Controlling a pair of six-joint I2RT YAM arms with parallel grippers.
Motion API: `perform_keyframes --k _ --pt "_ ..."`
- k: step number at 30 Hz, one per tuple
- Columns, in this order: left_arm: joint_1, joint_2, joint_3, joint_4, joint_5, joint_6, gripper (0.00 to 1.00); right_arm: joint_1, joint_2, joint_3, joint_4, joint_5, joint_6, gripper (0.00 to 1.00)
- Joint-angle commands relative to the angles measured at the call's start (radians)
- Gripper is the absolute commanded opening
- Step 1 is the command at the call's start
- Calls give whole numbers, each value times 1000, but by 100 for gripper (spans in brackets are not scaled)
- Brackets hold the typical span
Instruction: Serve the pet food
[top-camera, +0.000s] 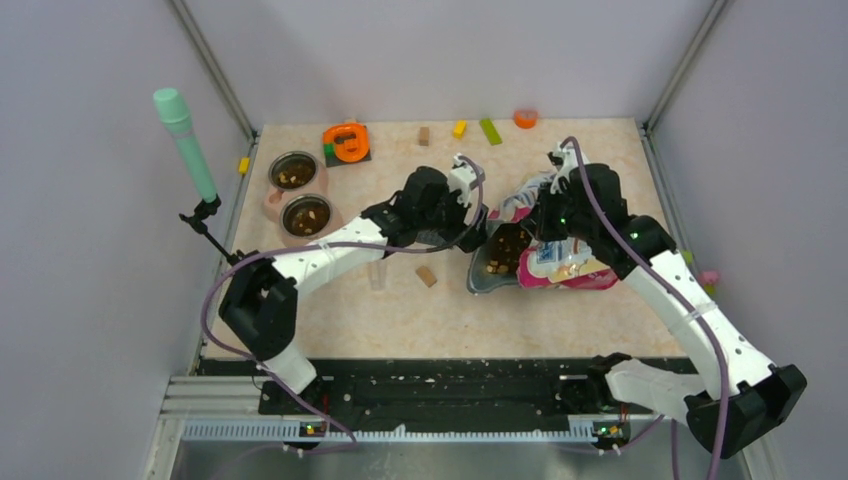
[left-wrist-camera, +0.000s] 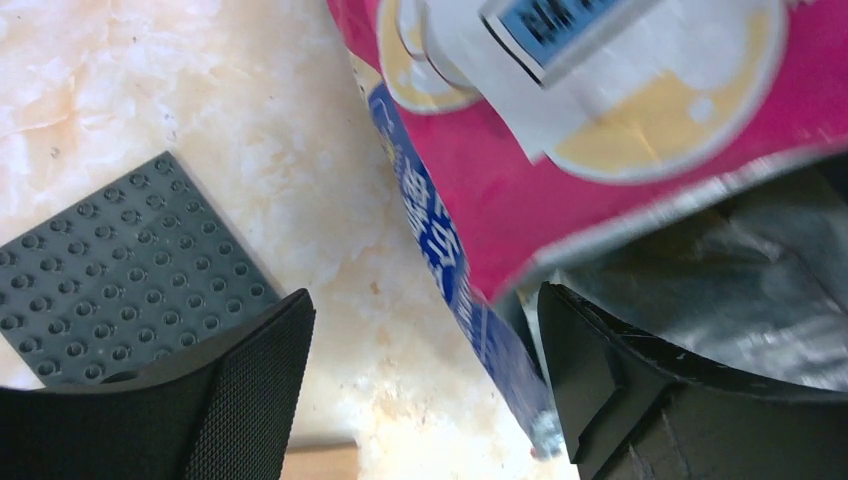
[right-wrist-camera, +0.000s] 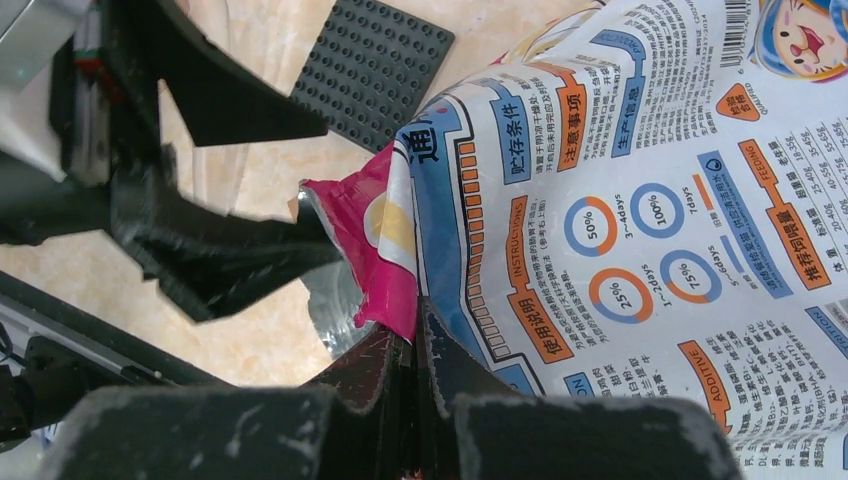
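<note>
The pink-and-blue cat food bag (top-camera: 560, 262) lies right of the table's middle, its open mouth facing left. Dark-brown kibble (top-camera: 499, 257) shows inside against the silver lining. My right gripper (top-camera: 553, 205) is shut on the bag's upper rim; in the right wrist view (right-wrist-camera: 415, 345) the pink edge (right-wrist-camera: 385, 250) is pinched between its fingers. My left gripper (top-camera: 472, 212) is open at the bag's mouth. In the left wrist view (left-wrist-camera: 425, 385) the bag's blue edge (left-wrist-camera: 440, 250) stands between the fingers, close to the right finger (left-wrist-camera: 610, 380), untouched by the left finger (left-wrist-camera: 245, 390).
Two metal bowls (top-camera: 293, 172) (top-camera: 307, 214) holding kibble stand at the left. A dark grey studded plate (left-wrist-camera: 120, 270) lies beside the bag, also in the right wrist view (right-wrist-camera: 375, 65). A tan block (top-camera: 427, 276) lies near the middle. An orange object (top-camera: 346, 142) and small blocks (top-camera: 490, 131) sit at the back.
</note>
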Motion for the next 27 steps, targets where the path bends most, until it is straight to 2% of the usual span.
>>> perform_keyframes --k 1,3,4,5,6,7,8,11,12,15,17,18,22,25,26,27 --pt "-1 79 111 80 -64 -92 81 -2 -63 37 28 26 18 0" --pt "0 113 146 82 -82 -143 71 -1 -75 26 9 46 15 0" --pt "0 128 176 73 -91 -163 61 -1 -80 21 -2 63 13 0" --pt "0 140 196 64 -94 -180 48 -1 -84 20 -17 88 14 0" --pt "0 148 214 53 -94 -189 31 -1 -87 21 -36 112 16 0" --pt "-1 153 235 39 -103 -197 9 -1 -88 26 -56 141 29 2" --pt "0 158 254 20 -115 -208 0 -1 -91 32 -74 162 37 13" --pt "2 155 333 -69 -192 -256 0 -1 -85 74 -137 178 42 53" --pt "7 158 386 -149 -210 -283 0 -1 -78 96 -171 179 43 59" --pt "35 229 672 -450 -256 -425 0 -1 -65 170 -257 173 21 66" --pt "66 309 875 -599 -186 -504 0 -1 -69 201 -273 165 -18 66" --pt "81 330 927 -617 -139 -545 0 -1 -75 208 -261 161 -46 66" --pt "148 348 952 -545 37 -709 0 0 -138 159 -152 111 -186 66" --pt "180 357 952 -527 62 -737 0 2 -239 43 -29 66 -255 71" --pt "185 359 953 -526 64 -741 0 3 -269 10 6 36 -291 82" --pt "190 361 954 -521 73 -747 0 7 -289 -16 30 12 -309 87"
